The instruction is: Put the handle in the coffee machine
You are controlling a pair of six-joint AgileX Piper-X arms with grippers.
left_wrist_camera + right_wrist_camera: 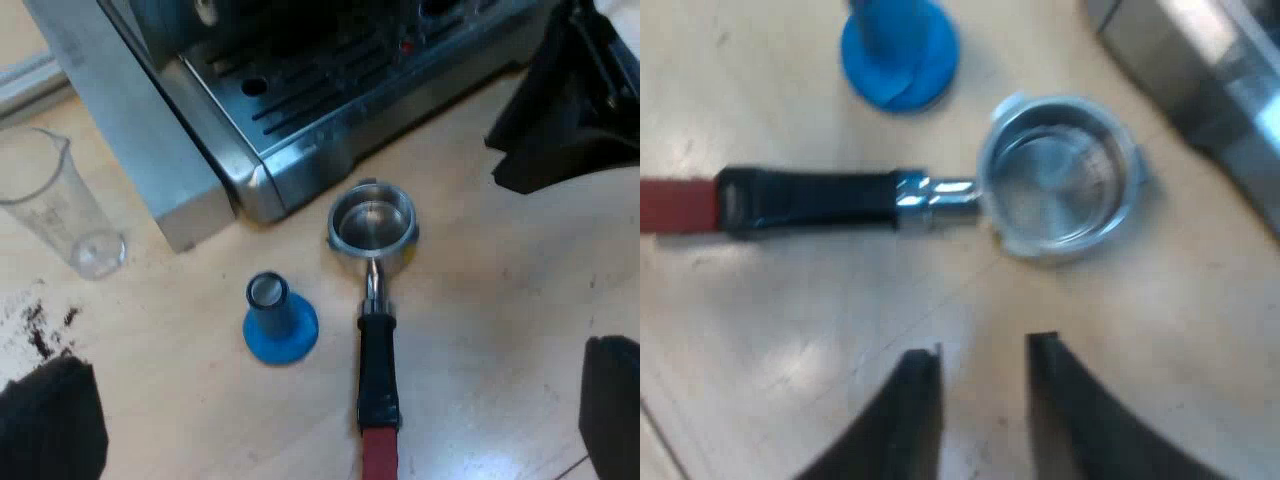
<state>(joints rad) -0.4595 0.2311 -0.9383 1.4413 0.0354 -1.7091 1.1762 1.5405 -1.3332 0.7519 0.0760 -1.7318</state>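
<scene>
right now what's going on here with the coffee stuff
Nothing is being held yet. The metal holder lies loose on the table in front of the espresso machine, not locked in. The blue tamper stands beside it, and a measuring glass stands by the machine's side. The right gripper hangs close to the holder's basket, jaws open. The left gripper is above the holder's handle, jaws wide open.
</scene>
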